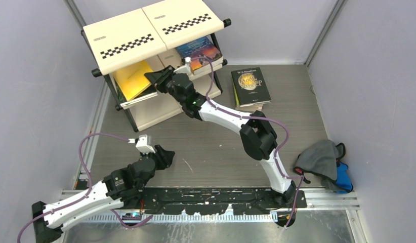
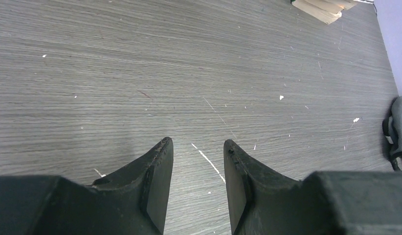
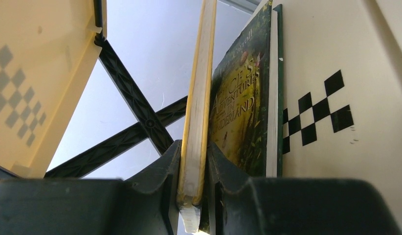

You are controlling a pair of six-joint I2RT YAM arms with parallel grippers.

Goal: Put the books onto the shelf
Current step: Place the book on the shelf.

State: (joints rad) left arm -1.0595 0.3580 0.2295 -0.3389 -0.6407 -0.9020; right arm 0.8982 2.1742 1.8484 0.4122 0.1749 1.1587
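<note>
Right gripper [image 3: 194, 148] clamped on yellow book [image 1: 131, 79], held edge-on inside shelf [image 1: 145, 31], middle tier, left side. Green-and-gold book [image 3: 238, 112] lay flat beneath it, against checkered shelf panel. Blue book [image 1: 200, 49] lay under top panel, right side. Black book [image 1: 250, 84] sat atop stack [image 1: 245, 106] on table [image 1: 206, 147], near shelf. Left gripper [image 2: 198, 147] hung above table, fingers apart, empty.

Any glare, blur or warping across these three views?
Top external: even light, walls splay outward. Left wrist: table grain sharp, no glare. Right wrist: green book title legible, yellow book blurs at its near end.
</note>
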